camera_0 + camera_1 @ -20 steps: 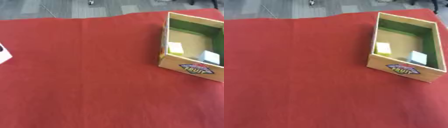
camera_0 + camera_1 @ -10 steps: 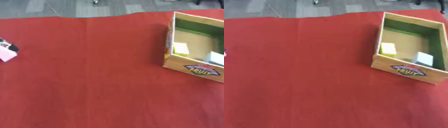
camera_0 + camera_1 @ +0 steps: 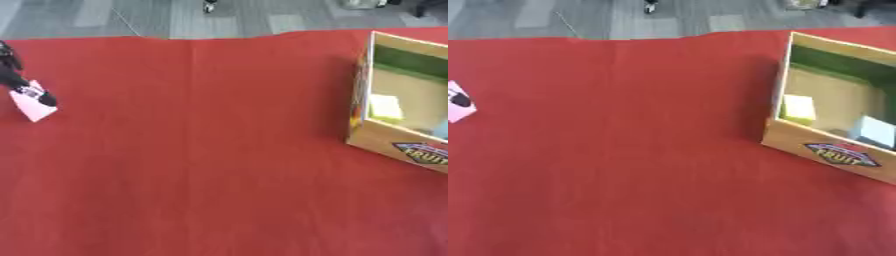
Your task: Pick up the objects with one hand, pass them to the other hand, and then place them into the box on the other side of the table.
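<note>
left hand (image 3: pixel 19 75) and box (image 3: pixel 833 150) cut off by the edges.

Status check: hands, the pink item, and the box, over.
Left hand at left edge, fingers on pink packet. Right hand out of view. Cardboard fruit box on right, two items inside. Red cloth between.

Looks like some kind of lab or test room, hard to say more. The surface (image 3: pixel 623 150) is covered edge to edge in a red cloth, and past its far edge there's a grey floor (image 3: pixel 597 17) in big tiles, like an office or demo hall.
</note>
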Robot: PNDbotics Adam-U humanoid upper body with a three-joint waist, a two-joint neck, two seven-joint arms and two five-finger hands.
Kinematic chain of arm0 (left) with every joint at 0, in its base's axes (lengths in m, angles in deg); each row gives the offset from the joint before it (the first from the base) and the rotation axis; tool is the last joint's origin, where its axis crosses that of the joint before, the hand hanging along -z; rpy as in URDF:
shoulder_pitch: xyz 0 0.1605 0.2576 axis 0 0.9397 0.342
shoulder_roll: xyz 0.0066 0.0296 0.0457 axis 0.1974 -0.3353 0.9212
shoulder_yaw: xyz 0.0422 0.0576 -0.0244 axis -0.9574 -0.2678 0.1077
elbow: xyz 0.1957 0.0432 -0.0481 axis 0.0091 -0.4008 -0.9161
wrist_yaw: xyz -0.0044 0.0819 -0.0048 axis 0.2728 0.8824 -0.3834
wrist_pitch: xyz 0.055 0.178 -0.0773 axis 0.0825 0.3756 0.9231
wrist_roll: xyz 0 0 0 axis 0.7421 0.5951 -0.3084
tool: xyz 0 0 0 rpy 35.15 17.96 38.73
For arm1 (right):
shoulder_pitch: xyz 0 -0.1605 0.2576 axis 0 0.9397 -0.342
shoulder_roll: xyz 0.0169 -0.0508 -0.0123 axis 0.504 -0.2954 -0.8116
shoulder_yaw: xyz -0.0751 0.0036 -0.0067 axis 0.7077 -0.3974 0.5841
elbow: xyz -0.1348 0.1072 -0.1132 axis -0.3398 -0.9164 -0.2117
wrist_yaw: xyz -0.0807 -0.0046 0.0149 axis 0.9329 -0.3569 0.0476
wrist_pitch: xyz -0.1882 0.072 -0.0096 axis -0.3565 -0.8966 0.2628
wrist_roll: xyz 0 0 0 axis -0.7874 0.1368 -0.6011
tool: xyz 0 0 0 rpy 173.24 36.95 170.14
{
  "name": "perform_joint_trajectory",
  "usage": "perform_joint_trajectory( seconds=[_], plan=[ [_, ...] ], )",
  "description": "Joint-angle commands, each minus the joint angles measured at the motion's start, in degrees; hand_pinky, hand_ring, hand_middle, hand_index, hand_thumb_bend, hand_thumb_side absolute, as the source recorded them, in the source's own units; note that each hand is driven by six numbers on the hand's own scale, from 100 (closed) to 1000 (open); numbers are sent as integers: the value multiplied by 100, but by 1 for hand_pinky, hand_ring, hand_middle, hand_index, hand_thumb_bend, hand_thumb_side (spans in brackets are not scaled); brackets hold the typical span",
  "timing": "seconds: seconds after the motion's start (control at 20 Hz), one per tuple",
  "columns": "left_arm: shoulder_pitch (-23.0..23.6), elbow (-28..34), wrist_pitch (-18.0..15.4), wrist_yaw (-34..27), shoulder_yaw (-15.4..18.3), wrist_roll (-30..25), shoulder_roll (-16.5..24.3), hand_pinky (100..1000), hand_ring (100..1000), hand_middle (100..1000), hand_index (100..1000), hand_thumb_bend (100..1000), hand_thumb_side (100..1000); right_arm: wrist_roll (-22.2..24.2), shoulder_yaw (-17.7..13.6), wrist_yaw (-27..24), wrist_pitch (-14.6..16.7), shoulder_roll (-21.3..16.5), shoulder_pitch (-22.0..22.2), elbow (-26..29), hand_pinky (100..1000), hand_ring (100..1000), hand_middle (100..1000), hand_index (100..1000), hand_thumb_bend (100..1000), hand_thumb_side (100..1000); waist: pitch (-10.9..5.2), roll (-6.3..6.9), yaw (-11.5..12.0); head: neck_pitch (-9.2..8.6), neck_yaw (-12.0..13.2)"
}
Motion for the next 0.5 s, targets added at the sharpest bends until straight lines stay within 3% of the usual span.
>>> perform_joint_trajectory(
  seconds=[0.05, 0.25, 0.5],
  plan=[
    [-52, 85, -62, -112, 113, -114, 290, 838, 864, 798, 825, 959, 425, 25, -72, 123, -13, -9, 44, 118, 962, 1000, 905, 1000, 100, 470, -74, -12, -13, -78, 23],
    [4, 67, -160, -351, 163, -370, 379, 840, 863, 796, 827, 934, 423, 14, -68, 199, -14, 39, 32, 118, 963, 1000, 904, 1000, 100, 470, -49, -18, -37, -79, 16],
    [79, 63, -142, -387, 201, -476, 446, 836, 861, 791, 817, 850, 268, 30, -53, 210, -19, 53, 6, 118, 964, 1000, 903, 1000, 100, 470, -26, -20, -69, -65, 11]
  ],
)
